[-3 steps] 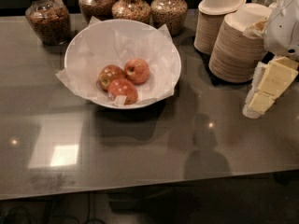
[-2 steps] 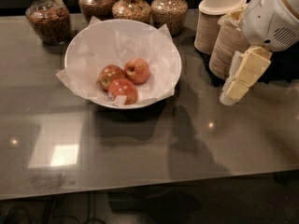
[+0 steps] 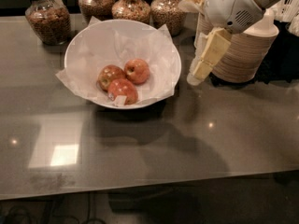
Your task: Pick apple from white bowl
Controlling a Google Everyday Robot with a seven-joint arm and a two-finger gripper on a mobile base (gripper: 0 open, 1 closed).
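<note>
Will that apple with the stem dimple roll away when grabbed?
The apple looks firm but round and smooth, so it may slip. Crinkled paper and two neighbouring apples probably stop it rolling far. The gripper hangs beside the bowl.

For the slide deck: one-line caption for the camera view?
Gripper hovers just right of the white bowl, in front of stacked paper bowls; the apple lies untouched inside.

Three apples (image 3: 137, 71) in one white bowl (image 3: 81, 36); four glass jars (image 3: 46, 20) along the far edge of the worktop (image 3: 187, 148); one gripper (image 3: 196, 76) just right of the bowl.
</note>
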